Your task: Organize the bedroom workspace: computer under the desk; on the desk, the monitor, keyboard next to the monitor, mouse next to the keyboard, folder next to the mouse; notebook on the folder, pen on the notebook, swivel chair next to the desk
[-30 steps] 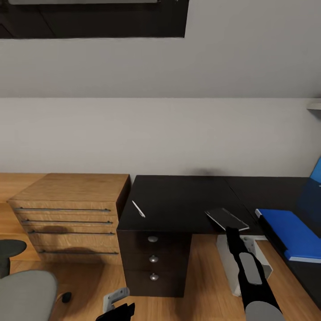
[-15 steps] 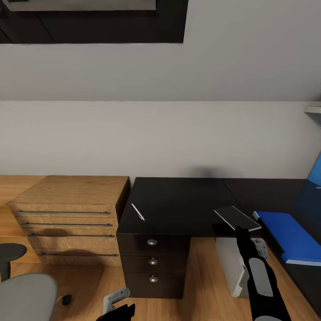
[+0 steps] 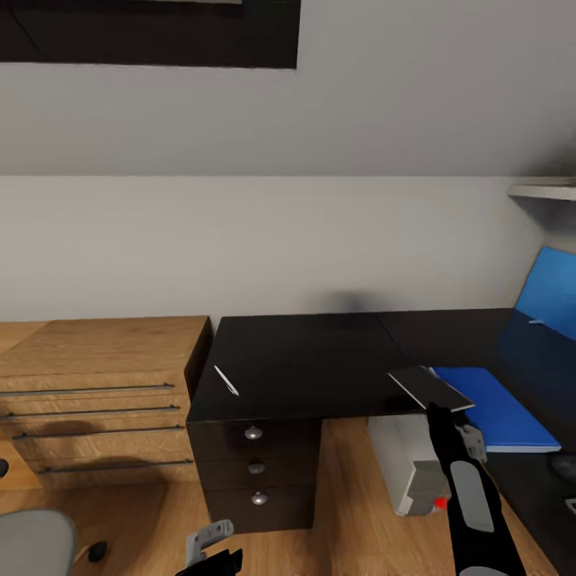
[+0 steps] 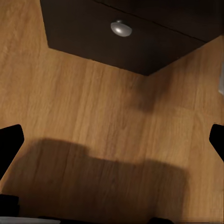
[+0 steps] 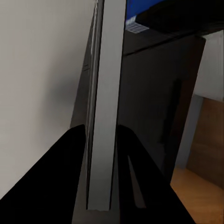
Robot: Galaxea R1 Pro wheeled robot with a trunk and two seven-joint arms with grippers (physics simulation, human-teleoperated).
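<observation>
While the right hand (image 3: 432,410) grips a thin dark grey-edged notebook (image 3: 429,388) above the glossy black surface (image 3: 304,360), a flat bright-blue folder (image 3: 492,408) lies just beside. The left hand (image 4: 112,140) hangs wide over the wood-plank floor (image 4: 93,107).

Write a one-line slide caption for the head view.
Right gripper carries the notebook over the desk toward the blue folder.

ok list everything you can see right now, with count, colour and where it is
desk: one, glossy black, against the wall, three silver-knobbed drawers below
pen: one, white, near the desk's front left edge
folder: one, bright blue, flat on the desk at right
notebook: one, dark with pale edge, held over the desk beside the folder
computer: one, light grey, red dot, under the desk
oak drawer unit: one, left of the desk
swivel chair: one, grey, lower left
right gripper: black, shut on the notebook
left gripper: open, over the wood floor
</observation>
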